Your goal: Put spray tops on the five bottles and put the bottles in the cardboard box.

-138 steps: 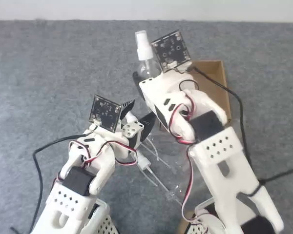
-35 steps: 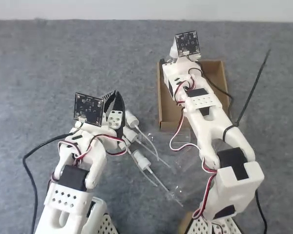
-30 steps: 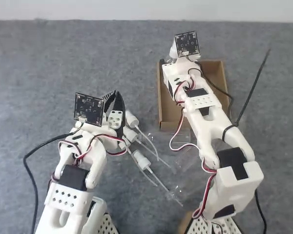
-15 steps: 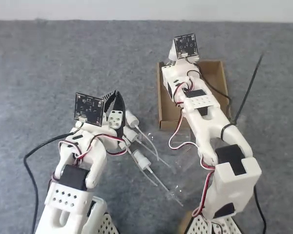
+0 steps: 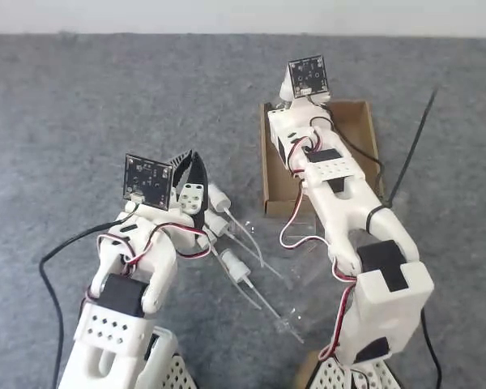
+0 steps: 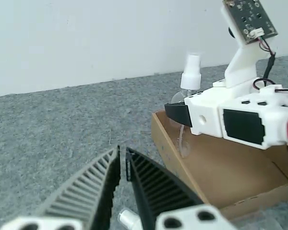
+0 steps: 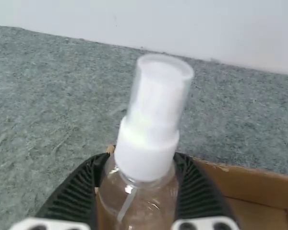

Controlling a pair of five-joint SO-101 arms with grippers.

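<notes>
My right gripper (image 7: pixel 141 191) is shut on a clear bottle (image 7: pixel 134 201) that carries a white spray top (image 7: pixel 153 120). It holds the bottle upright at the far end of the cardboard box (image 5: pixel 277 190). In the left wrist view the same bottle (image 6: pixel 186 91) stands over the box's floor (image 6: pixel 221 172). My left gripper (image 5: pixel 190 166) is shut with nothing in it and sits to the left of the box, above the loose spray tops (image 5: pixel 220 197). One of those tops (image 6: pixel 127 218) shows just under its fingers (image 6: pixel 149 177).
More spray tops with long dip tubes (image 5: pixel 236 267) lie on the grey carpet between the arms. Clear bottles (image 5: pixel 300 275) lie near them, hard to make out. A black cable (image 5: pixel 409 158) rises right of the box. Open carpet lies to the left and beyond.
Since 4.6 s ago the right arm has stretched out and carried the capped bottle from left of the box to over its far end. The left gripper has drawn back to the left. Over the last second, almost nothing moved.
</notes>
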